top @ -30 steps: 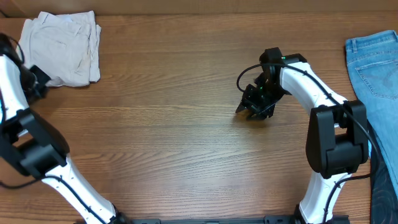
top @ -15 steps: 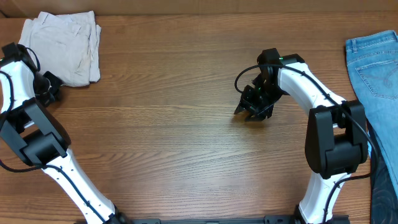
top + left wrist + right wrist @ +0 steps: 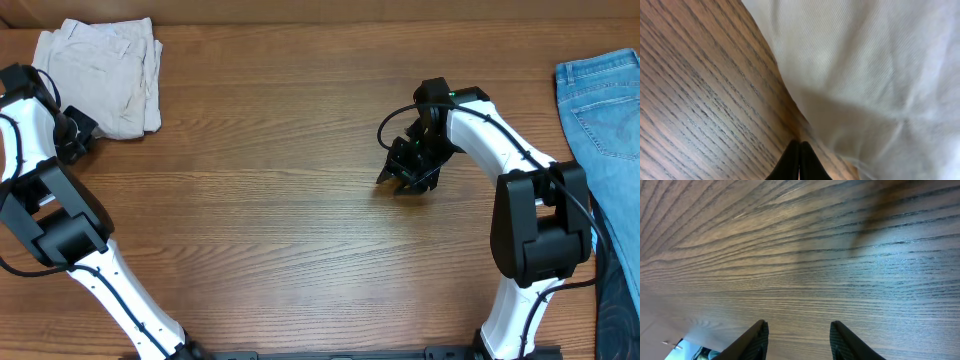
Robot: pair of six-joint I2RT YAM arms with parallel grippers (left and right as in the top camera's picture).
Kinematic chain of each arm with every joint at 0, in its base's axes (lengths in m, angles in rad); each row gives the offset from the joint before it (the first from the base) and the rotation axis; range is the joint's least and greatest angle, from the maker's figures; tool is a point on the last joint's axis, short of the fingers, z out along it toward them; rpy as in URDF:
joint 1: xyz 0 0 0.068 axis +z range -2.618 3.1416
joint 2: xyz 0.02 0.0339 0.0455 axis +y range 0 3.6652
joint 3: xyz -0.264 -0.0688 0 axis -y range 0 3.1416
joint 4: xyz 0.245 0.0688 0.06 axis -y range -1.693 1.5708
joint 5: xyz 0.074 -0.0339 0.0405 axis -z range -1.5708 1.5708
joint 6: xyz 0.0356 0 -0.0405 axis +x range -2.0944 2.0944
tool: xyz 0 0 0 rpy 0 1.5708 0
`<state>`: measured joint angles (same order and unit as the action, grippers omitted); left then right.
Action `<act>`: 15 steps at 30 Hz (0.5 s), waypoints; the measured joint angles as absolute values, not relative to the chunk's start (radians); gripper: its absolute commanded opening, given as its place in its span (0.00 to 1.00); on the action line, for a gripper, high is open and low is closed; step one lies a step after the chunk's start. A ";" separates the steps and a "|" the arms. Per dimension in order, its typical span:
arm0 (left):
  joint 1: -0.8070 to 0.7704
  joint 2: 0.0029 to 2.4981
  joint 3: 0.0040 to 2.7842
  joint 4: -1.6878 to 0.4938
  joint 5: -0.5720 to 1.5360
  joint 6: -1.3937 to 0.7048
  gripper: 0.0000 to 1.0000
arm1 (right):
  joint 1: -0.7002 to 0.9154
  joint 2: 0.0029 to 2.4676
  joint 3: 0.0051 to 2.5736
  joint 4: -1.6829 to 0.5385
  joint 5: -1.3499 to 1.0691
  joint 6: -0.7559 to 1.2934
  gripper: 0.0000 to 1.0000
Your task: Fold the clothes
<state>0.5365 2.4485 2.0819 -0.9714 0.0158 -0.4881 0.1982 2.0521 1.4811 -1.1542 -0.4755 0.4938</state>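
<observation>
Two grippers are mine, one on each side of the table [image 3: 260, 230]. At the far left corner lie the shorts [image 3: 100, 70], a pale beige bundle folded into a rough square with rumpled edges. My left gripper [image 3: 78, 133] sits just beside the shorts' near left corner, low over the wood. From the left wrist, its fingers [image 3: 790, 165] are pressed together into one dark point [image 3: 799, 150], and I see no cloth between them. That point sits right at the hem of the shorts [image 3: 865, 75], which fill the upper right of this view, with bare wood grain to the left. I cannot tell whether the tips touch the fabric.

Right of the middle, well apart from the shorts, my right gripper [image 3: 405, 178] hangs close over bare wood, tilted down. From the right wrist, its fingers [image 3: 757, 340] are spread [image 3: 799, 325], with only wood grain between them. At the right edge lie blue jeans [image 3: 605, 100], partly out of view.
</observation>
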 measured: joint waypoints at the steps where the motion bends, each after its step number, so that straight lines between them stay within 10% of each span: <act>1: 0.536 2.449 2.082 -0.971 0.016 -0.496 0.04 | 0.198 2.052 1.481 -1.153 -0.476 0.493 0.45; 15: 0.516 2.465 2.082 -0.915 0.019 -0.553 0.04 | 0.198 2.052 1.481 -1.156 -0.476 0.493 0.45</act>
<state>0.5156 2.4645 2.0819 -0.9154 0.0189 -0.5533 0.1982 2.0521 1.4811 -1.1564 -0.4759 0.4934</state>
